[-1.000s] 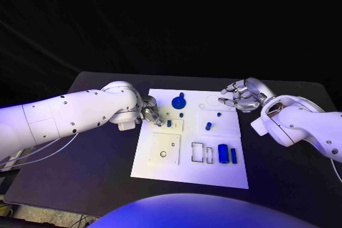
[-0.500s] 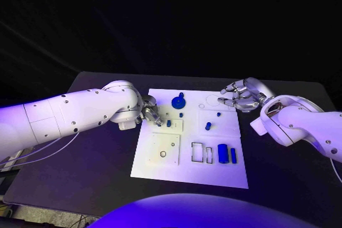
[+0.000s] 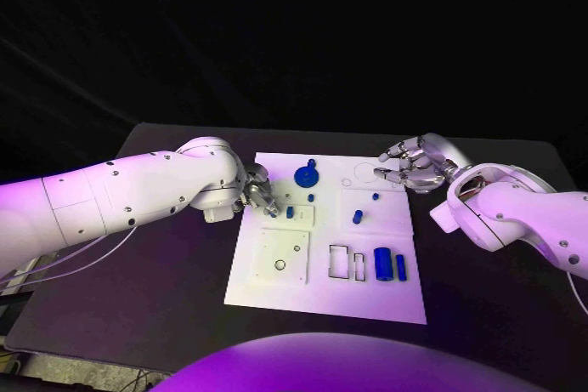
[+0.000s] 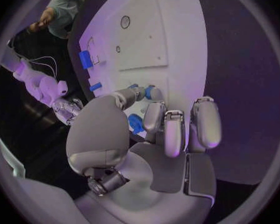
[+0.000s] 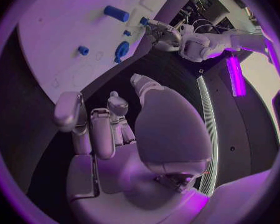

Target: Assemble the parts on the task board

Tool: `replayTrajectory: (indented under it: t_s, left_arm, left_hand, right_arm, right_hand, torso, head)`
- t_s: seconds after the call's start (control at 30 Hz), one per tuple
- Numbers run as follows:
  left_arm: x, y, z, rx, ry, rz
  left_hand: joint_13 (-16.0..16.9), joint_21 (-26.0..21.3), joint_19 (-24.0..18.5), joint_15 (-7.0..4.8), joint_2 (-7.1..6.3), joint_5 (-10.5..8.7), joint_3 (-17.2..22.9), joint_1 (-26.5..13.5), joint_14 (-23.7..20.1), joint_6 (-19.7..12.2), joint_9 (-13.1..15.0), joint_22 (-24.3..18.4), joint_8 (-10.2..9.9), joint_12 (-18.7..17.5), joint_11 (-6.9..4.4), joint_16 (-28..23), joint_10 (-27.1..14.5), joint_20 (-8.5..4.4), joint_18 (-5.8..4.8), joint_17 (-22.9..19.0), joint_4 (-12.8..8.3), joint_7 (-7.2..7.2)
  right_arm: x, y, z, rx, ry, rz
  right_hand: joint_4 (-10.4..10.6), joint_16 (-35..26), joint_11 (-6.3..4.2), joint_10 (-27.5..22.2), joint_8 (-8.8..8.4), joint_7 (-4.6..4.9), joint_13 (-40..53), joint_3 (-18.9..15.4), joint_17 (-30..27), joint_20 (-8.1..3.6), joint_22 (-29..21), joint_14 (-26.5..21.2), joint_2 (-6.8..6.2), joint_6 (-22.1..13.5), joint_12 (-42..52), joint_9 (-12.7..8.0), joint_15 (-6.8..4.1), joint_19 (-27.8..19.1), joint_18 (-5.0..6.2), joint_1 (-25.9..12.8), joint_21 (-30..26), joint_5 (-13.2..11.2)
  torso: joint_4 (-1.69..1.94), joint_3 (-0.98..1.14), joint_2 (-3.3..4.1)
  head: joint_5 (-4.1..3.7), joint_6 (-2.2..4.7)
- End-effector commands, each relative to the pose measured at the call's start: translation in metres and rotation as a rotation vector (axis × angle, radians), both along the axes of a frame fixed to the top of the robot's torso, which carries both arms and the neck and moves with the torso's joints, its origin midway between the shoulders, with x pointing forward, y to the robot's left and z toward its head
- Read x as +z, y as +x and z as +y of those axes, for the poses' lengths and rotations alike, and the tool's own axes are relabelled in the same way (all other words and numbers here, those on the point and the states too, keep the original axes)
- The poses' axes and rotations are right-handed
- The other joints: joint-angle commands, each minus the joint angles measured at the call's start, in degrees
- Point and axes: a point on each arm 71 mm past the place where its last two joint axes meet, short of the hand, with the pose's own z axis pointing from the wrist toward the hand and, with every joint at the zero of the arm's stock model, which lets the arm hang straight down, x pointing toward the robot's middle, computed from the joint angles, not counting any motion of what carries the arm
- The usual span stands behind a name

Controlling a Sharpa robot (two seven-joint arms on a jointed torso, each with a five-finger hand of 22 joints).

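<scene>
The small blue peg (image 3: 291, 212) stands at the middle-left of the task board (image 3: 294, 298), in the small raised rectangular block just under the left robot hand (image 3: 258, 196). In the left wrist view the thumb and a fingertip (image 4: 135, 90) meet around a blue piece (image 4: 150, 92), so the left robot hand appears to be pinching it, seemingly seating it into its socket. To do this well, the peg should be kept upright and pressed straight down, with the pinch loosened only once it sits flush; any tilt could jam it in the hole.

Outward from there, the blue gear (image 3: 307, 174) lies just beyond the left robot hand, close enough that a sideways withdrawal could brush it; lifting straight up looks safer. A short blue pin (image 3: 358, 216) stands mid-board, and the blue cylinder (image 3: 383, 264) with a slimmer blue bar (image 3: 401, 268) lies toward the near-right, beside two empty rectangular slots (image 3: 340, 262).

The right robot hand (image 3: 415, 164) hovers over the board's far-right corner with its fingers curled and apart, grasping nothing that I can make out. It is well apart from the left one, so both have room. The bench (image 3: 135, 264) offers open dark surface left, right and in front of the board; the board's left edge runs right beside the left wrist, which limits a low retreat that way.
</scene>
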Motion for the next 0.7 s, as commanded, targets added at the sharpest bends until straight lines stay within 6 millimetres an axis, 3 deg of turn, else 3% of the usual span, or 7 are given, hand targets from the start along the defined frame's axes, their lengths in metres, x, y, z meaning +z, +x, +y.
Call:
replayTrajectory:
  t_s: [0.03,0.5,0.7]
  left_arm:
    - [-0.0118,-0.0045,0.0026,-0.001,0.041,0.045]
    - [-0.0127,-0.0018,0.0061,0.014,0.045,0.043]
    - [-0.0129,-0.0011,0.0073,0.017,0.045,0.042]
  left_hand:
    - [0.09,-0.41,0.22,-0.36,-0.29,-0.57,2.86,-1.23,6.05,-0.35,-0.55,9.54,-3.02,0.12,-0.22,0.21,-0.18,0.21,-0.71,15.05,-2.57,-1.27]
    - [0.21,-0.59,0.34,-0.46,-0.99,-2.88,1.04,-3.50,6.05,0.71,-1.59,9.62,-3.87,0.25,-0.28,0.21,-0.36,0.05,-0.72,15.05,-0.41,-1.33]
    - [0.30,-0.65,0.42,-0.43,-1.43,-4.78,-0.17,-4.52,6.05,1.01,-1.95,9.68,-4.21,0.37,-0.24,0.21,-0.38,0.05,-0.74,15.05,0.71,-1.29]
  right_arm:
    - [-0.0004,-0.0007,0.0011,0.012,-0.005,0.002]
    - [-0.0004,-0.0008,0.0008,0.011,-0.004,0.001]
    - [-0.0004,-0.0007,0.0004,0.010,-0.004,0.001]
  right_hand:
    - [-0.01,-0.32,0.04,-0.48,0.25,0.07,-0.05,0.23,0.40,0.00,2.75,1.29,-0.17,-0.29,0.23,0.01,-0.23,-0.06,0.57,-0.42,-0.16,0.17]
    - [0.01,-0.44,0.05,-0.58,0.30,0.09,-0.16,0.21,0.22,0.01,2.65,1.22,-0.22,-0.38,0.16,-0.01,-0.22,-0.18,0.62,-0.49,-0.40,0.16]
    - [0.01,-0.44,0.05,-0.58,0.30,0.09,-0.16,0.21,0.22,0.01,2.65,1.22,-0.22,-0.38,0.16,-0.01,-0.22,-0.18,0.62,-0.49,-0.40,0.16]
  torso:
    - [-0.02,-0.01,-0.05]
    - [0.01,0.02,0.00]
    - [-0.01,0.01,-0.02]
  head:
    - [0.02,0.01]
    - [-0.05,0.01]
    - [-0.06,0.01]
